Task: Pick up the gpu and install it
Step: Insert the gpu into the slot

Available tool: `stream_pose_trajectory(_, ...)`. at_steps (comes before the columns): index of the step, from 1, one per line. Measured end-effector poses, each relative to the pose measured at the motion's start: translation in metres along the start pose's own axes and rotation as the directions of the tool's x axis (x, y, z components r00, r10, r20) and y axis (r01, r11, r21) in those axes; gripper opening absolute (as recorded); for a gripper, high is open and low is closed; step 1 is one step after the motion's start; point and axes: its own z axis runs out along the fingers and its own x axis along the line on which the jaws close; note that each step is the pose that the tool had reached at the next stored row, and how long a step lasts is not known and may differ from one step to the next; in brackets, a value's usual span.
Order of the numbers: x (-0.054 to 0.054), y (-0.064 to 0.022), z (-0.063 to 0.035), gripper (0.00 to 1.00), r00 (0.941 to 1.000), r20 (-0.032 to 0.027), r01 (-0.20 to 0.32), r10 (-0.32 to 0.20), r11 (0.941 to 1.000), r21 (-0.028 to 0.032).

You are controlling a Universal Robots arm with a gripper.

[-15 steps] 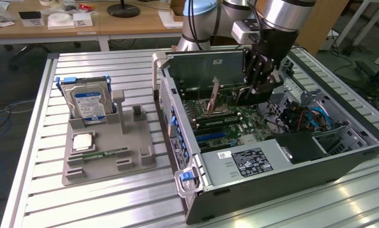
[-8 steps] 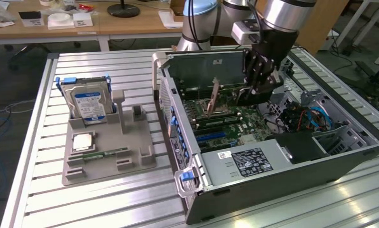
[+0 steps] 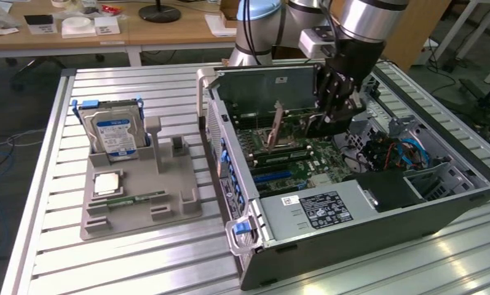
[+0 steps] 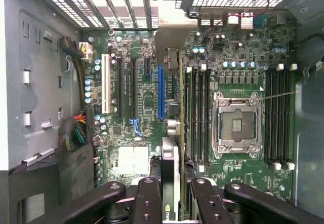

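Slatted metal tabletop (image 3: 105,264) carries an open case (image 3: 367,209) lying on its side. Inside it the hand (image 4: 172,188) is partly closed, its fingers (image 4: 147,198) clamped on either face of the gpu (image 4: 171,155). That card stands on edge over the motherboard (image 4: 136,117), just beside the blue slot (image 4: 161,92), with its bracket end toward the rear openings. Whether it is seated I cannot tell. Well apart, on the exterior view's left, a grey tray (image 3: 126,222) holds a hard drive (image 3: 115,135).
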Motion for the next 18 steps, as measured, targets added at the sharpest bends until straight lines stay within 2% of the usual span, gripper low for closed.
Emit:
stream_pose_trajectory(6, -0.0002, 0.0045, 0.0012, 0.27, 1.0000, -0.0002, -0.002, 0.002, 1.0000, -0.0001)
stream_pose_trajectory(11, -0.0003, 0.0049, 0.0013, 0.27, 1.0000, -0.0002, -0.002, 0.002, 1.0000, -0.0001)
stream_pose_trajectory(14, -0.0004, 0.0063, 0.0014, 0.27, 1.0000, 0.0046, -0.002, 0.002, 1.0000, 0.0002)
stream_pose_trajectory(18, -0.0003, 0.0064, 0.0020, 0.27, 1.0000, 0.0071, -0.002, 0.002, 1.0000, 0.0000)
